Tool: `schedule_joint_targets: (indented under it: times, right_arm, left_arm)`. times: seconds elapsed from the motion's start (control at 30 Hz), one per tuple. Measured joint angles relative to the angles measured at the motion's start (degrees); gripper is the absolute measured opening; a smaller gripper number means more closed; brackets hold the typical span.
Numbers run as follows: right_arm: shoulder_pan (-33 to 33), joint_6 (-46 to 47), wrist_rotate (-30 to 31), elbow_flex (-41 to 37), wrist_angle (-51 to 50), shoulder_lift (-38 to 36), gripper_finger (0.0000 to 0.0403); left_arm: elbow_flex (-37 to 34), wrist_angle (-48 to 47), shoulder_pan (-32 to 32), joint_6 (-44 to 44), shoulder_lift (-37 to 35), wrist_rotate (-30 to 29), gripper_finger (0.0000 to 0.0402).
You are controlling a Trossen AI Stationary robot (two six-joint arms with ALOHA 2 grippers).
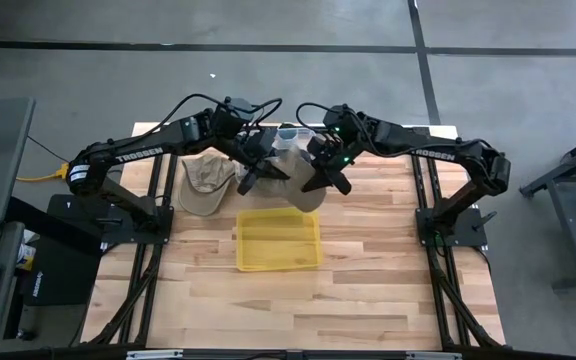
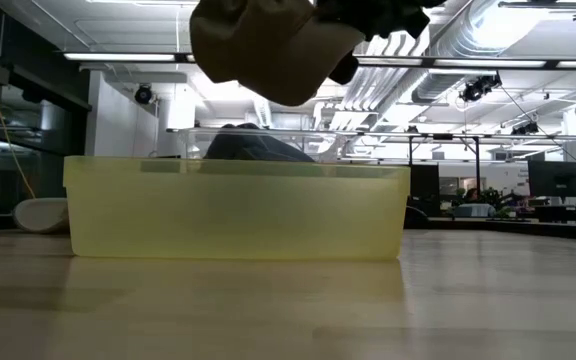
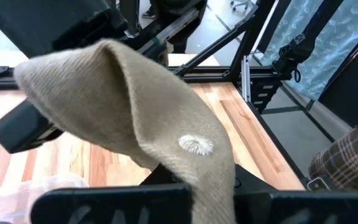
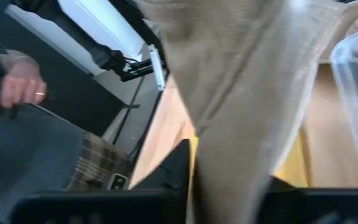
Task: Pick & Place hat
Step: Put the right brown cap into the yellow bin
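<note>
Both arms reach inward above the pale wooden counter (image 1: 368, 290), left hand (image 1: 255, 172) and right hand (image 1: 326, 177) each pinching the raised khaki fabric cap (image 1: 303, 165).

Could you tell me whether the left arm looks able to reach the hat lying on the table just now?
Probably not yet: the left gripper and the right gripper both hold a raised khaki hat. The hat on the table lies beside it, unobstructed.
</note>
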Motion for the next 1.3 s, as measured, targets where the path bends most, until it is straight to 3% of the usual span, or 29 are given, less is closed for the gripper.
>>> schedule_joint_targets:
  times: [0.1,0.5,0.6,0.8,0.97,1.1,1.3]
  right_arm:
    - [0.0,-1.8,0.9,0.0,0.0,0.0,0.0013]
    - [2.5,-4.9,3.5,0.0,0.0,0.0,0.0006]
    - [2.6,-4.9,3.9,0.0,0.0,0.0,0.0006]
    - [2.6,-4.9,5.3,0.0,0.0,0.0,0.0006]
    - [2.5,-5.4,7.1,0.0,-0.5,0.0,0.0006]
    - [2.2,-5.7,7.9,0.0,-1.0,0.0,0.0006]
    - [1.9,-6.7,10.0,0.0,-2.2,0.0,0.0006]
  left_arm:
    - [0.0,0.0,0.0,-0.7,0.0,0.0,0.0000]
    - [0.0,-0.1,0.0,-2.8,0.0,0.1,0.0014]
    - [0.0,-0.1,0.0,-4.9,0.0,0.6,0.0054]
    - [0.0,0.0,0.0,-12.1,0.0,1.6,0.0176]
    - [0.0,0.0,0.0,-12.6,-0.2,0.6,0.0264]
    - [0.0,0.2,0.1,-12.8,-1.9,-2.8,0.0295]
    - [0.7,-0.8,0.1,-13.8,-3.6,-7.1,0.0301]
